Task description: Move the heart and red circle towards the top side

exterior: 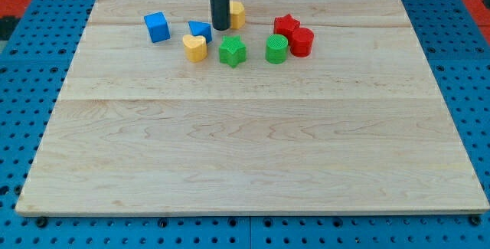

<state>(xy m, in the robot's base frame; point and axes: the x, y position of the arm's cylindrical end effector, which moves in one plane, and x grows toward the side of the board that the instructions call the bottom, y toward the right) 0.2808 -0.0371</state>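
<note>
Standing just above-right of the yellow heart [195, 47], the tip [220, 28] (no claw fitted, so grip state none) had the red circle [301, 42] well to the view's right.

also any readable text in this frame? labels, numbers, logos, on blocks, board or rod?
None: no word, number, logo or sign shows anywhere in the camera view.
Wooden board: bare grain only.
Blocks, e.g. yellow heart and red circle: plain coloured faces, no markings.
Rod, down to my tip between the blue triangular block and the yellow block behind it: plain dark surface.
Blue pegboard: holes only.
</note>
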